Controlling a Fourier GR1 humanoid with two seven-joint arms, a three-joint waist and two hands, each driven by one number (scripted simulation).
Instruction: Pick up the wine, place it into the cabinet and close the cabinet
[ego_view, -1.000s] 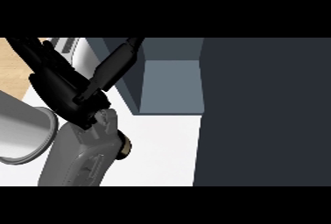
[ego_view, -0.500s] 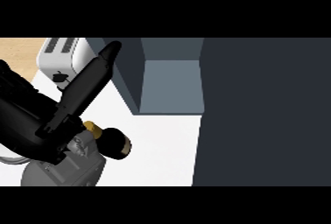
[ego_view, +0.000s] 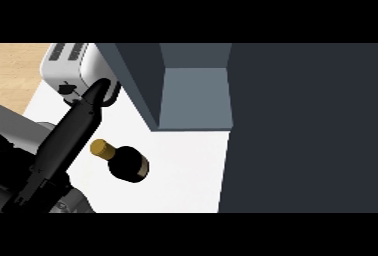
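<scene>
Beside the wine (ego_view: 125, 162) on the counter (ego_view: 177, 172), the left hand (ego_view: 70, 132) is straight-fingered, holding nothing, and should wrap the bottle's body squarely before lifting toward the cabinet (ego_view: 193, 95).

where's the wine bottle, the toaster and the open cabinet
wine bottle (ego_view: 127, 164), head view, dark shoulder beside the gold cap
toaster (ego_view: 63, 72), head view, white body below the slots
cabinet (ego_view: 193, 97), head view, lighter grey panel inside the open compartment
</scene>
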